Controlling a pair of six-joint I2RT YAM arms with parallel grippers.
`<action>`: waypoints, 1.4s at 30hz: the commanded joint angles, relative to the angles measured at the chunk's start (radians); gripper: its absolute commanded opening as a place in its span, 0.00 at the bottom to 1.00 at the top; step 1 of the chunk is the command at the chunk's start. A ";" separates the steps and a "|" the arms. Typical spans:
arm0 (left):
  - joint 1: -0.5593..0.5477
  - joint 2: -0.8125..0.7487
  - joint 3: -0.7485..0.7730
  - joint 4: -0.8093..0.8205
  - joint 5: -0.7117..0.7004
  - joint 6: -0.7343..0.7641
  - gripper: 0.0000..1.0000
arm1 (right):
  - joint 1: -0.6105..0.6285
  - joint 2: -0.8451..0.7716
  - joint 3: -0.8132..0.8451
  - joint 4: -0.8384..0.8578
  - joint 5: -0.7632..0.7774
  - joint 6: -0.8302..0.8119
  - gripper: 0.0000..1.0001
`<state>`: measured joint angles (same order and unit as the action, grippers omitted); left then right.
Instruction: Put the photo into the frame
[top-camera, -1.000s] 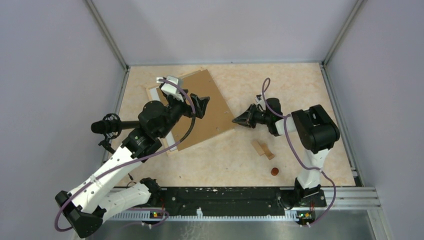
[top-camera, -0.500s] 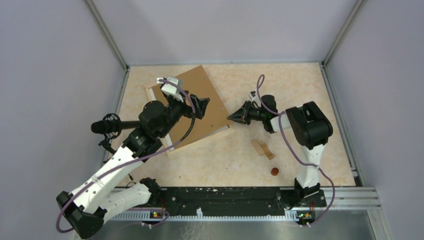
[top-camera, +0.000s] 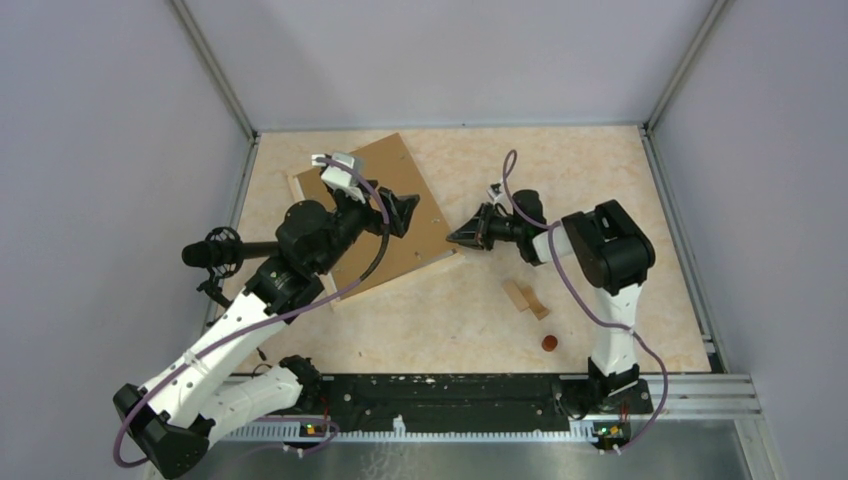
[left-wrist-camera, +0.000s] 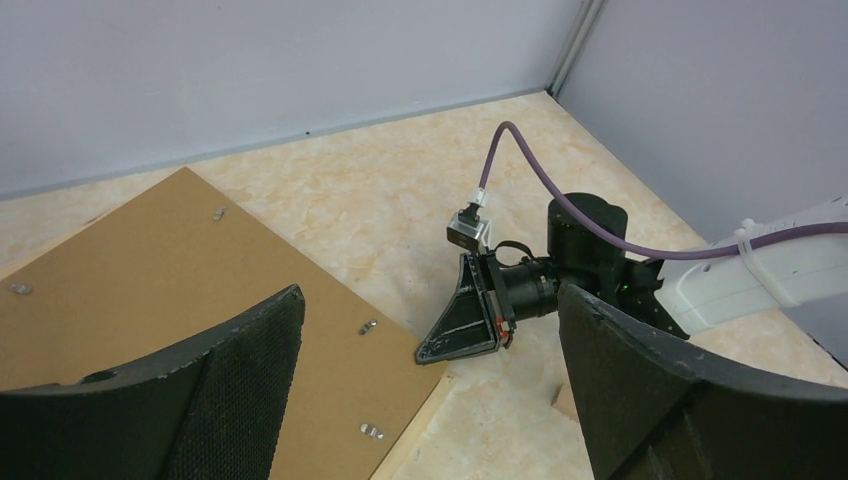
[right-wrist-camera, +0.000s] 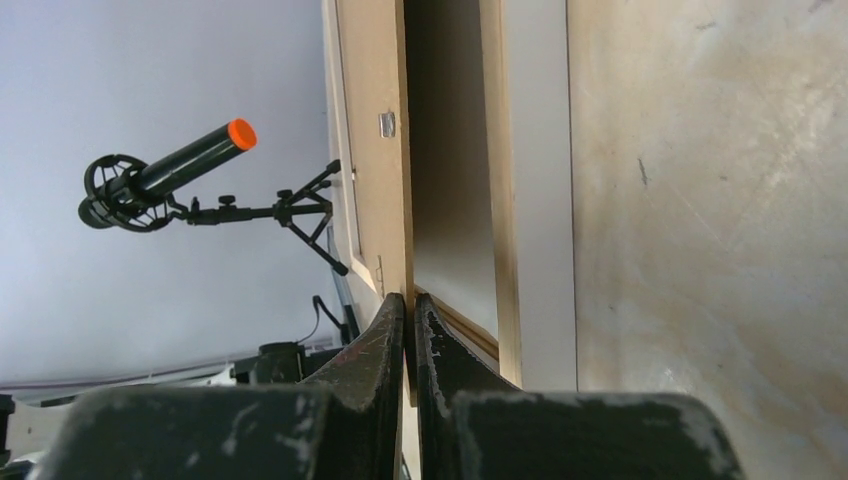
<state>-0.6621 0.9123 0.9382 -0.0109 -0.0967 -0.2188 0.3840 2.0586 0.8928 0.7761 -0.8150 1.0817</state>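
Observation:
The photo (top-camera: 405, 185) lies picture side down, so only its plain brown board back with small metal clips shows; it also shows in the left wrist view (left-wrist-camera: 150, 260). It rests tilted over the pale wooden frame (top-camera: 443, 262), with its right edge lifted. My right gripper (top-camera: 452, 239) is shut on that thin right edge (right-wrist-camera: 403, 200), and a frame slat (right-wrist-camera: 491, 180) lies below it. My left gripper (top-camera: 409, 212) hovers wide open and empty above the board, its fingers (left-wrist-camera: 240, 380) spread apart. The right gripper also shows in the left wrist view (left-wrist-camera: 462, 333).
Small wooden blocks (top-camera: 526, 298) and a small red-brown disc (top-camera: 549, 343) lie on the table at the right front. A microphone on a stand (top-camera: 213, 253) stands at the left wall. The enclosure walls close in the table on three sides.
My right gripper has moved left with the photo's edge in it. The board has slid left and back over the frame. The left arm has hardly moved.

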 joint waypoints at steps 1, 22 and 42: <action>0.010 -0.006 -0.007 0.054 0.021 -0.019 0.99 | 0.033 0.011 0.070 -0.007 -0.025 -0.080 0.00; 0.041 0.021 -0.012 0.065 0.083 -0.061 0.99 | 0.177 -0.118 0.410 -0.958 0.425 -0.696 0.50; 0.075 -0.056 -0.041 0.074 0.052 -0.079 0.99 | 0.363 -0.065 0.692 -1.276 0.759 -0.888 0.71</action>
<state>-0.5976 0.8982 0.9138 0.0010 -0.0235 -0.2878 0.7326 2.0403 1.5375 -0.4728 -0.0826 0.2073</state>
